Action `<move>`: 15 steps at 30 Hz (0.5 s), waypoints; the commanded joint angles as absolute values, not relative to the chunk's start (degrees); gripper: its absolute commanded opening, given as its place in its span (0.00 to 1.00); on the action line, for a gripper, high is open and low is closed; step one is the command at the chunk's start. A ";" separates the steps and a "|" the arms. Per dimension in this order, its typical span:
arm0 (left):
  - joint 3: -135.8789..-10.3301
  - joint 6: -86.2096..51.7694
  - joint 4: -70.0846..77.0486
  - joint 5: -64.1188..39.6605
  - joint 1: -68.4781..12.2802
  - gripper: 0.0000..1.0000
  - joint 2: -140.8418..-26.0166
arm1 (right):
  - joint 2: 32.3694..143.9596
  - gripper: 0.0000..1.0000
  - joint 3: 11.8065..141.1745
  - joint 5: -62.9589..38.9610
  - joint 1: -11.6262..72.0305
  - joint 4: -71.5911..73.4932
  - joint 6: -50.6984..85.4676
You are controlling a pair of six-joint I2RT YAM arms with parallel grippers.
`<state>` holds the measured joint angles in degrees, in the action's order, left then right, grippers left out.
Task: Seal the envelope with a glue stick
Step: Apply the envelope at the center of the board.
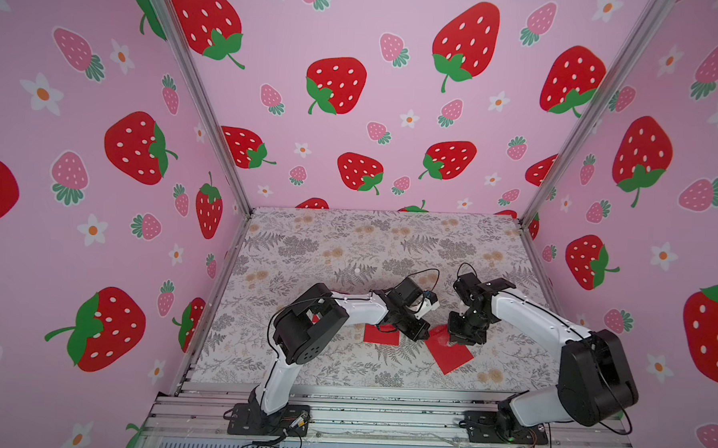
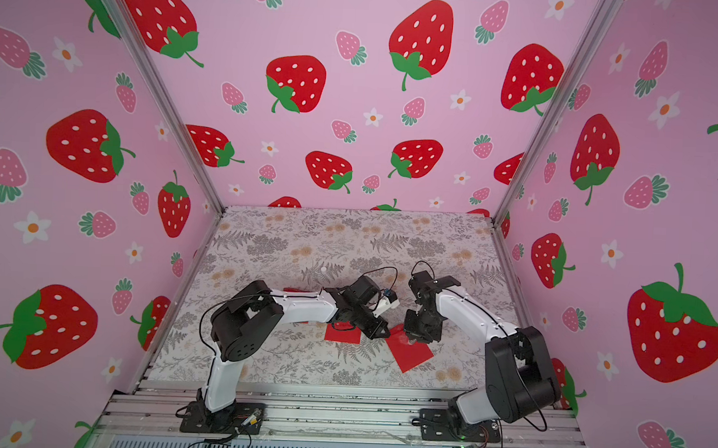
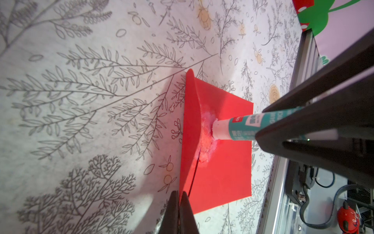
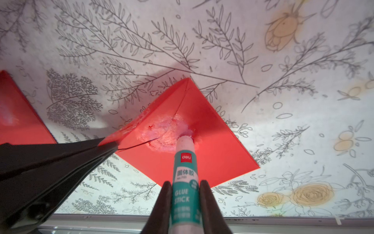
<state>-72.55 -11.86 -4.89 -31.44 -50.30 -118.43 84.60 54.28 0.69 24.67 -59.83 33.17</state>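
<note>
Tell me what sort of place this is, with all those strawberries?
Probably a robot test booth, not a home: strawberry-print walls on an aluminium frame, a floral tabletop, and left arm and right arm bolted to a metal rail.

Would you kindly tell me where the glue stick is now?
In the right wrist view, the glue stick is held by the right gripper, tip touching the smeared middle of the right red envelope.
</note>
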 commanded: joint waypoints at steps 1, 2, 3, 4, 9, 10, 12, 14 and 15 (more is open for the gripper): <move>-71.89 -11.56 -5.00 -31.27 -50.21 0.00 -117.68 | 85.51 0.00 54.19 -0.68 24.43 -59.81 32.04; -71.98 -11.58 -5.01 -31.45 -50.22 0.00 -117.78 | 85.22 0.00 53.72 -3.08 24.41 -58.29 31.92; -72.07 -11.56 -4.97 -31.54 -50.23 0.00 -117.86 | 84.82 0.00 53.26 -6.47 24.42 -56.30 31.97; -72.18 -11.57 -5.01 -31.64 -50.25 0.00 -117.95 | 84.64 0.00 52.79 -9.53 24.43 -54.28 32.41; -72.18 -11.60 -5.01 -31.64 -50.19 0.00 -117.86 | 84.65 0.00 51.68 -15.77 24.35 -48.98 33.75; -72.09 -11.56 -5.01 -31.57 -50.27 0.00 -117.78 | 84.79 0.00 51.61 -15.74 24.32 -48.86 33.75; -71.92 -11.60 -5.01 -31.42 -50.24 0.00 -117.60 | 84.53 0.00 51.60 -15.42 24.21 -48.96 33.75; -71.81 -11.60 -4.92 -31.29 -50.23 0.00 -117.43 | 83.97 0.00 51.50 -14.77 23.93 -48.93 33.84; -71.72 -11.60 -4.95 -31.13 -50.20 0.00 -117.34 | 83.34 0.00 51.59 -14.01 23.67 -49.10 34.12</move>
<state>-72.53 -11.86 -4.93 -31.22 -50.22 -118.43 84.53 52.42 -12.80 24.14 -50.30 33.41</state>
